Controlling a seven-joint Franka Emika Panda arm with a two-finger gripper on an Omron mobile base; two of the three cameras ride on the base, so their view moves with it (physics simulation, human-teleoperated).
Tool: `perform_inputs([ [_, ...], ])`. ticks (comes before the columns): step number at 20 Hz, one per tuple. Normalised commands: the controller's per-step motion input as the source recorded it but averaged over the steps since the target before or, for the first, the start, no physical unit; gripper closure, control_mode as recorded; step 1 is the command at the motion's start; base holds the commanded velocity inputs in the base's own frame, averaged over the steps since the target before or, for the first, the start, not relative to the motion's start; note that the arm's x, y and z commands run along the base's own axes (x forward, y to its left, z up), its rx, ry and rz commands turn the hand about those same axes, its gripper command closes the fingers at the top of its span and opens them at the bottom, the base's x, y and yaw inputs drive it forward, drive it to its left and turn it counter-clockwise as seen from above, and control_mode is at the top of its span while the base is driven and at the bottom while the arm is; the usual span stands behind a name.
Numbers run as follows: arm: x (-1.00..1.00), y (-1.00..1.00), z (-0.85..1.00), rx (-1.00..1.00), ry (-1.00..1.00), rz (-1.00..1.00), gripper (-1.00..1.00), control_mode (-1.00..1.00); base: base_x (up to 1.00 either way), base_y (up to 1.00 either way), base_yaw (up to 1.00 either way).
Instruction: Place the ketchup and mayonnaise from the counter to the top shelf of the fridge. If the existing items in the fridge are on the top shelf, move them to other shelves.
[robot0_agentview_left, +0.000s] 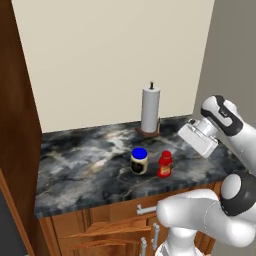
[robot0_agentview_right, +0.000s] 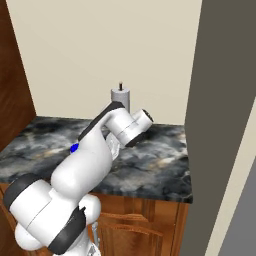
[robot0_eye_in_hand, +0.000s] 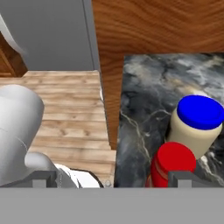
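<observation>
My pincer (robot0_eye_in_hand: 113, 178) hangs above the marbled counter (robot0_agentview_left: 75, 165) with its tips spread wide, grasping nothing; the ketchup (robot0_agentview_left: 165, 164) stands on that counter just beside the mayonnaise (robot0_agentview_left: 139, 160), the red cap (robot0_eye_in_hand: 176, 160) nearest my right tip. A paper towel roll (robot0_agentview_left: 150, 108) stands upright behind them, near the wall.

A dark marbled counter (robot0_agentview_left: 80, 165) was seen running along a cream wall (robot0_agentview_left: 100, 55); a white paper towel roll (robot0_agentview_left: 150, 109) stood upright on a brown holder at the back of it, near the wall; wooden cabinet fronts (robot0_agentview_left: 100, 225) were set beneath the counter; a wood-plank floor (robot0_eye_in_hand: 65, 118) was shown in the hand view.
</observation>
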Motion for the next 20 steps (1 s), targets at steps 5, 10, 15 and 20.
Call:
perform_inputs([
  [5,0.2,0.03,-0.13,0.03,0.0,0.0,-1.0,-1.0,0.0,0.0,0.0],
  [10,0.21,0.0,-0.1,0.0,0.0,0.0,-1.0,-1.0,0.0,0.0,0.0],
  [15,0.12,0.0,-0.2,0.0,0.0,0.0,-1.0,-1.0,0.0,0.0,0.0],
  [20,0.03,0.02,-0.23,0.0,0.0,0.0,-1.0,-1.0,0.0,0.0,0.0],
])
